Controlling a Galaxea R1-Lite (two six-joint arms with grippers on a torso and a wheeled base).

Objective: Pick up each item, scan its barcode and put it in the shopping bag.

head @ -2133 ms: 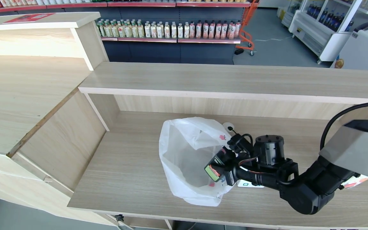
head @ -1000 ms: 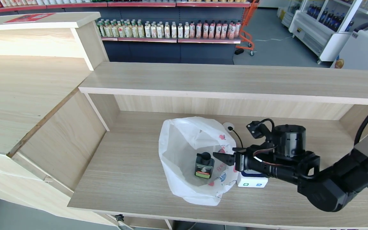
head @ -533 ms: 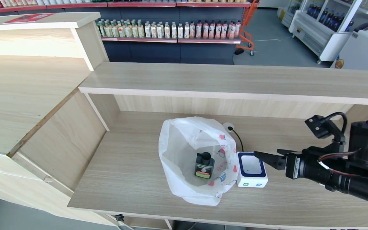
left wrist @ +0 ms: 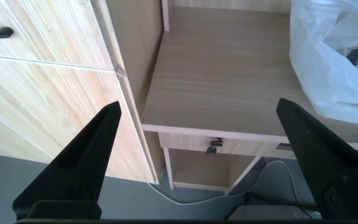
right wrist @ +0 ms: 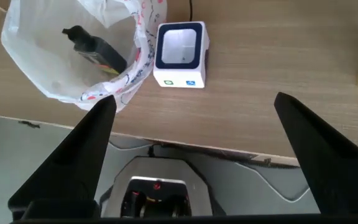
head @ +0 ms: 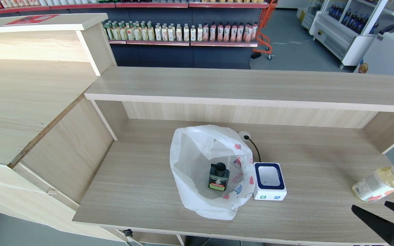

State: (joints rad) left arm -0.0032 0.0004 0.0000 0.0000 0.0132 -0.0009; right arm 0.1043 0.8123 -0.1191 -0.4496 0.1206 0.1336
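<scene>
A white shopping bag (head: 197,160) stands open on the counter, and a small black bottle (head: 218,176) lies inside it; the bag (right wrist: 55,68) and the black bottle (right wrist: 95,50) show in the right wrist view too. Just right of the bag sits the white barcode scanner (head: 269,181) (right wrist: 180,55). A yellow-liquid bottle with a white cap (head: 381,182) stands upright at the counter's right end. My right gripper (head: 388,215) (right wrist: 194,165) is open and empty, off the counter's front edge, near that bottle. My left gripper (left wrist: 197,168) is open and empty, raised, in front of the counter's left corner.
The scanner's black cable (head: 253,147) runs to the back of the counter. A raised shelf (head: 251,85) spans the rear, with wooden side walls (head: 91,143) on the left. Cabinet drawers (left wrist: 36,93) stand left of the counter. The bag's edge (left wrist: 334,56) shows in the left wrist view.
My right gripper let go of the black bottle inside the bag, opened, and drew back right and toward the front edge, uncovering the scanner and the yellow bottle.
</scene>
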